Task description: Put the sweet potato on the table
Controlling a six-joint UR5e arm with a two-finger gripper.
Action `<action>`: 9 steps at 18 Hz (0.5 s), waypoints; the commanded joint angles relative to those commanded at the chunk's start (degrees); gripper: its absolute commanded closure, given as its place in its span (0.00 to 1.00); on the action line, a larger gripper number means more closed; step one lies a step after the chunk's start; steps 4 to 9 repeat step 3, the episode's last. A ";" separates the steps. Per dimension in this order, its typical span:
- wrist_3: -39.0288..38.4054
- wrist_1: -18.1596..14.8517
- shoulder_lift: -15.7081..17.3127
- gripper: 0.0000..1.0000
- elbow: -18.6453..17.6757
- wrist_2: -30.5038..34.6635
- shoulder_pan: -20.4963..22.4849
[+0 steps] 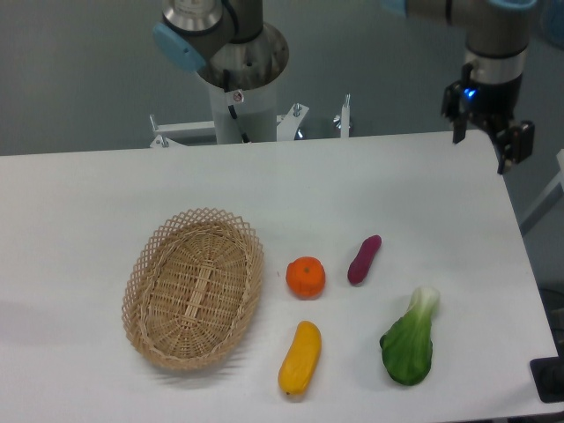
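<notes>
The sweet potato [364,260] is a small reddish-purple tuber lying on the white table [106,194], right of centre, tilted slightly. My gripper [482,145] hangs high at the table's far right corner, well away from the sweet potato. Its two fingers stand apart with nothing between them.
A woven wicker basket [194,286] stands empty left of centre. A round orange fruit [306,277] lies just left of the sweet potato. A yellow squash [300,359] lies near the front edge, and a green bok choy [411,339] lies at the front right. The arm's base [242,88] is at the back.
</notes>
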 joint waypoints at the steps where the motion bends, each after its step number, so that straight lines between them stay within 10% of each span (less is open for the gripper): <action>1: 0.00 0.09 0.00 0.00 -0.09 0.00 0.00; 9: -0.35 0.09 0.00 0.00 -0.09 -0.09 0.00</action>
